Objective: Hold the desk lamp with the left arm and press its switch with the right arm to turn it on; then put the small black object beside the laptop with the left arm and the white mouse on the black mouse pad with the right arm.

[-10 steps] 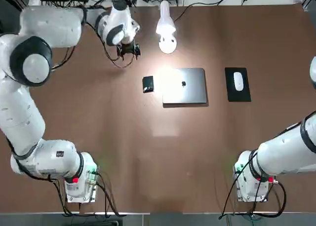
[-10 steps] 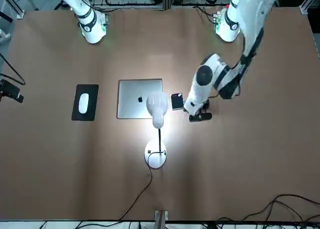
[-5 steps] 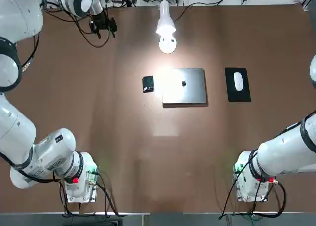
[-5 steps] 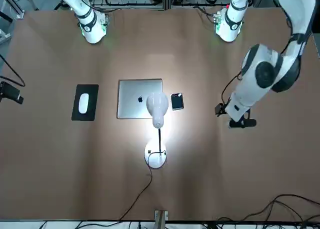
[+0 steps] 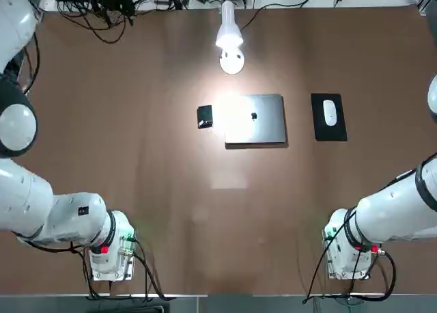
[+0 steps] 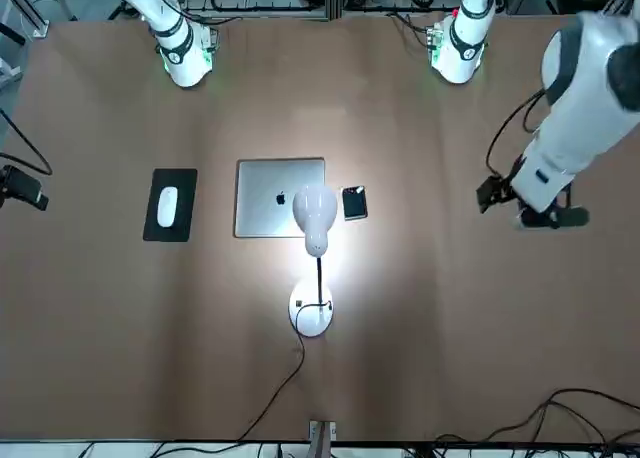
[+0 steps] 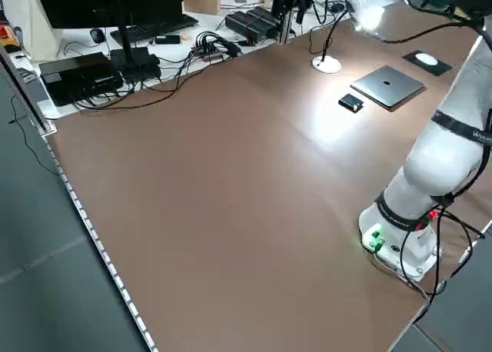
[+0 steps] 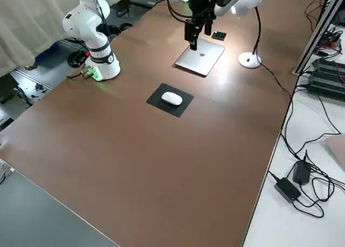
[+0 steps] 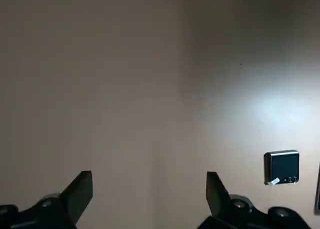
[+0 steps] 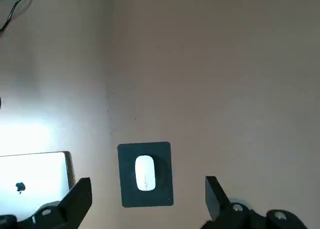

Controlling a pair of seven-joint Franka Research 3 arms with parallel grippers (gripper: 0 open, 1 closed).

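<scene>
Change: the left tool (image 6: 528, 210) is withdrawn toward the robot's left table edge, well apart from the lamp (image 5: 230, 36); a second earlier it was just beside the black object (image 5: 205, 116), half a second earlier about midway out.
Left tool: fingers spread open, nothing held, seen in the left wrist view above bare table (image 5: 171, 190).
Right tool: open and empty (image 10: 145, 201), held high above the mouse (image 10: 145, 173); unchanged across the earlier frames as far as can be seen.
Lamp: lit, bright patch cast on the laptop (image 5: 255, 118).
Black object: flat on the table, just beside the laptop on the robot's left; not moved since the earlier frames.
Mouse: resting on the pad (image 5: 328, 117), at the laptop's right.
Task state: all three goals are judged met; the left arm's retreat is read as the closing move.
</scene>
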